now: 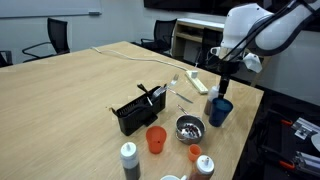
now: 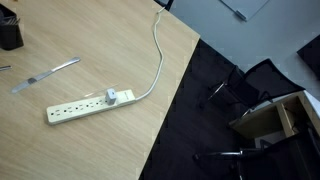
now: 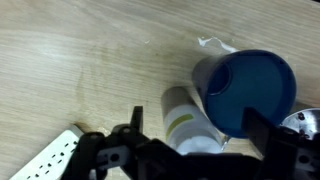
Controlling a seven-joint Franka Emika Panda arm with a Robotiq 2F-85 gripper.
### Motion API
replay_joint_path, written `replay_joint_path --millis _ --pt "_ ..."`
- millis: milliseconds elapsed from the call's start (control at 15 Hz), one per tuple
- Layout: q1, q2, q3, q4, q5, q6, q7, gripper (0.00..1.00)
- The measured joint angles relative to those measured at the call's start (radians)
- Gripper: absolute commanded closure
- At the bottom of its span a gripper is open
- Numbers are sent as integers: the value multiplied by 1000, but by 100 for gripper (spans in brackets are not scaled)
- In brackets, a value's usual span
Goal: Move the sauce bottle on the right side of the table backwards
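Note:
The sauce bottle (image 3: 184,112) is slim and pale white with a green band. In the wrist view it stands between my gripper's (image 3: 198,138) two dark fingers, which are apart and open on either side of it. The dark blue cup (image 3: 246,92) stands right against the bottle, partly inside the right finger's span. In an exterior view my gripper (image 1: 224,84) hangs low over the blue cup (image 1: 220,110) near the wooden table's (image 1: 70,100) edge, and only part of the bottle shows there.
A white power strip (image 2: 85,107) with a cable lies nearby and also shows in the wrist view (image 3: 50,155). A black organiser (image 1: 138,108), orange cup (image 1: 156,138), metal bowl (image 1: 189,127), grey bottle (image 1: 129,158) and orange bottle (image 1: 205,165) stand in front. The table edge drops off beside the cup.

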Motion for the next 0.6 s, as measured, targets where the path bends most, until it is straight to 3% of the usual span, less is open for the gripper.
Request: replay_joint_path --millis 133,200,267,600 --pt "0 18 1 8 0 4 4 0" --pt "0 26 1 14 0 4 4 25" --pt "0 32 1 20 2 4 4 26" --pt "-2 44 1 48 50 4 4 62"
